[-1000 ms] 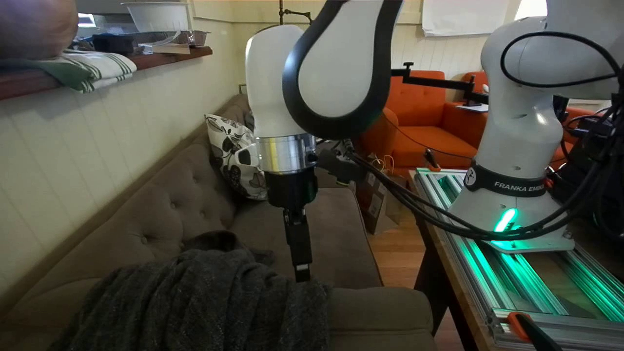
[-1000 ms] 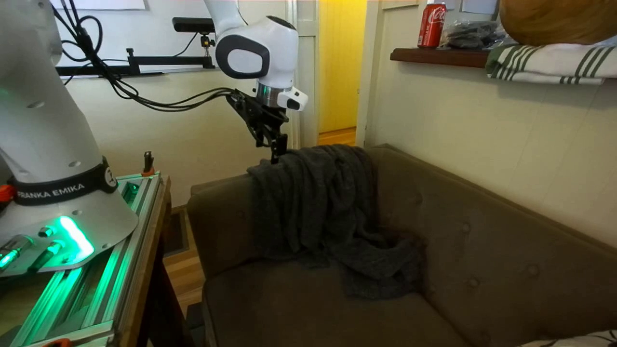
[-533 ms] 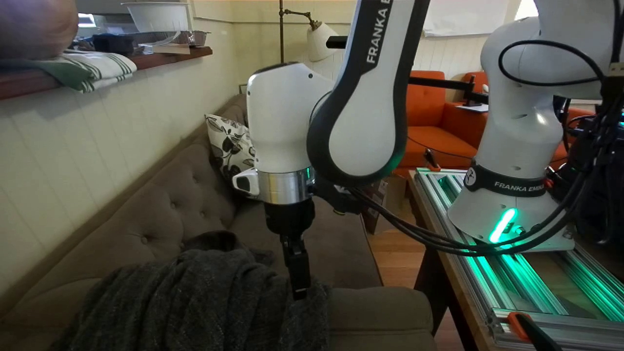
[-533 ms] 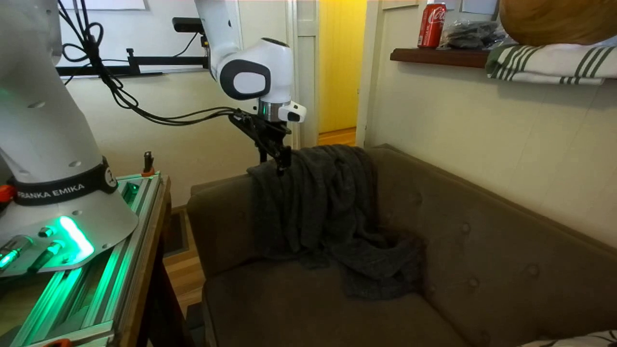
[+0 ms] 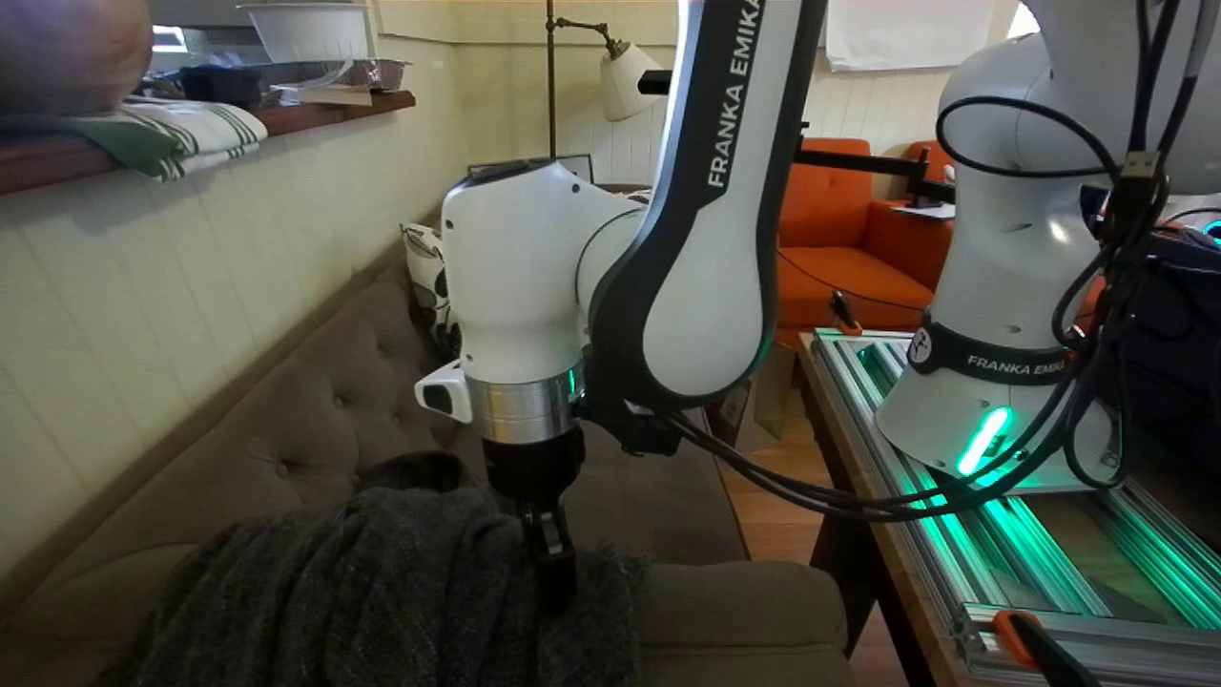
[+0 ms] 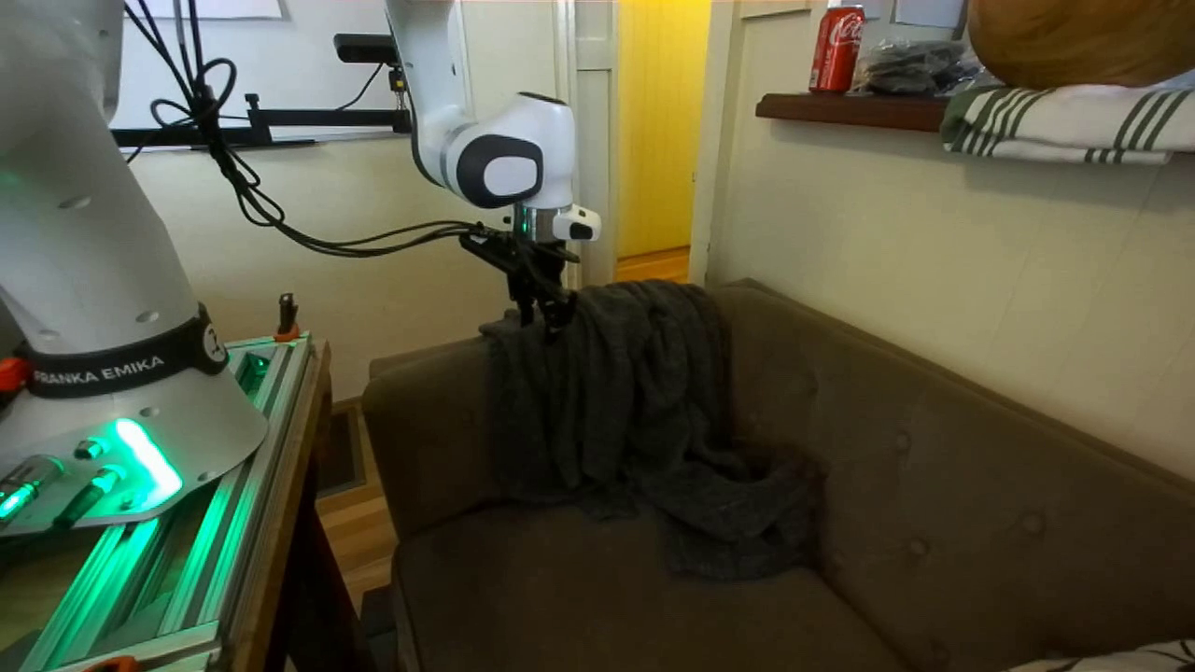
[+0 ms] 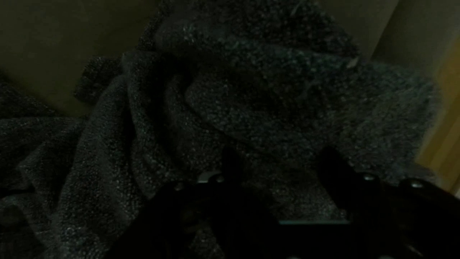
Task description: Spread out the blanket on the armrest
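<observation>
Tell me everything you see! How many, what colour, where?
sofa: 1, brown, along wall
armrest: 1, brown, sofa end
blanket: 1, dark grey, over armrest and seat
cushion: 1+, black-white, on sofa
armchair: 1+, orange, background
lamp: 1, white shade, background
shelf: 1, brown, on wall
cloth: 1, white-green, on shelf
round thing: 1, brown, on cloth
can: 1, red, on shelf
bag: 1, clear, on shelf
tub: 1, white, by shelf
table: 1, brown, beside sofa
clamps: 2+, orange-black, on table
arm: 1, white, on table
cables: several, black, along arm
gripper: 1, black, at blanket
</observation>
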You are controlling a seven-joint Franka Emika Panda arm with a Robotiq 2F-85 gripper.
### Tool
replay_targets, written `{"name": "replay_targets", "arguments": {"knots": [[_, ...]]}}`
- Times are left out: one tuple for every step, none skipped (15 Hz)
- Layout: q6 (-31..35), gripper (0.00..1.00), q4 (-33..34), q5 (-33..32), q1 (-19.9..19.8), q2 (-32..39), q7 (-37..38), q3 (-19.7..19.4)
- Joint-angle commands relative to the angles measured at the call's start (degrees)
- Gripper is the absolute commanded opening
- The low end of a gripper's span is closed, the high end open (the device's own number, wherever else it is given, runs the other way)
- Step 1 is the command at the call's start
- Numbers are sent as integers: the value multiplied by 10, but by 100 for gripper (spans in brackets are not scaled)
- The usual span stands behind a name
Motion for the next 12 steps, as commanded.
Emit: {"name": "replay_targets", "arguments": {"knots": [[-43, 33, 15, 34, -73, 7, -32, 86], [-59, 27, 14, 66, -114, 5, -61, 130], [-80, 20, 16, 91, -143, 5, -84, 162], [-102, 13, 13, 124, -179, 2, -118, 198], [-129, 6, 7, 153, -208, -8, -157, 227], [-153, 0, -1, 186, -236, -15, -199, 254], [-192, 0, -9, 206, -254, -27, -228, 266], [-223, 0, -19, 223, -265, -39, -245, 269], [-252, 0, -30, 240, -274, -53, -269, 270], [-269, 0, -45, 243, -268, -73, -269, 253], [-279, 0, -55, 253, -265, -86, -280, 240], [-277, 0, -64, 250, -251, -100, -279, 220]]}}
